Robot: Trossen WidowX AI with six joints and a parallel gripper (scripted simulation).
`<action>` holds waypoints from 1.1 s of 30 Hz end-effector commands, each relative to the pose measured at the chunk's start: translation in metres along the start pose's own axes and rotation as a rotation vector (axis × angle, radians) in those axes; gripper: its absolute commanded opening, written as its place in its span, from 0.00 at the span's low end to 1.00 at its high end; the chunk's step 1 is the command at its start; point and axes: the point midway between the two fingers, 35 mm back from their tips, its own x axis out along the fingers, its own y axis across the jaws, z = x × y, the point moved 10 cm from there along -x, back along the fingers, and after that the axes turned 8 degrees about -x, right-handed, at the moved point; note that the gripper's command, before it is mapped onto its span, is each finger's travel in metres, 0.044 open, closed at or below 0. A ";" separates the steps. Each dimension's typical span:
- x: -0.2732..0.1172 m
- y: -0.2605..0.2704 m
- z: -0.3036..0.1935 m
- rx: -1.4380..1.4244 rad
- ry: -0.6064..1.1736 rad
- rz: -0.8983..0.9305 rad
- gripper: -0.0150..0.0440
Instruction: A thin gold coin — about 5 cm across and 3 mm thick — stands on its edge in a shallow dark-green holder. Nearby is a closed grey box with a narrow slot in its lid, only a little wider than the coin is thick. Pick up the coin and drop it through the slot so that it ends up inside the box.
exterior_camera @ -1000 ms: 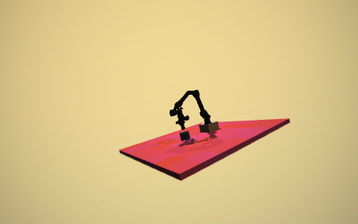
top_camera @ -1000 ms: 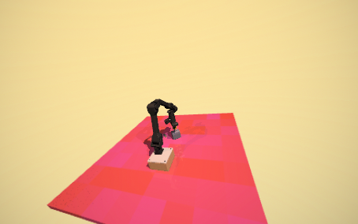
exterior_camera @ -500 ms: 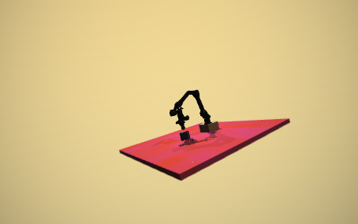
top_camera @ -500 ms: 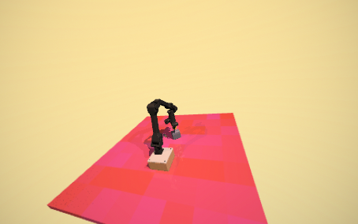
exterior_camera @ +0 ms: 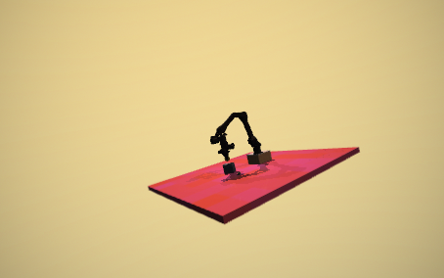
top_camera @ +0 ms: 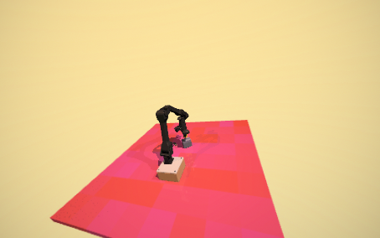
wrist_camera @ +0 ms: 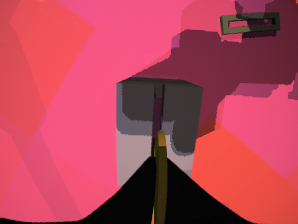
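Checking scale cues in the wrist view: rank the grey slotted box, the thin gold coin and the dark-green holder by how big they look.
1. Grey slotted box, largest.
2. Thin gold coin, seen edge-on, close to the camera, clamped in the gripper.
3. Dark-green holder, smallest, though farther away.
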 end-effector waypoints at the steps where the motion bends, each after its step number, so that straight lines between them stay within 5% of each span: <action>1: 0.000 0.000 0.000 0.002 0.000 0.000 0.25; 33: 0.012 0.000 0.001 0.005 0.000 0.000 0.25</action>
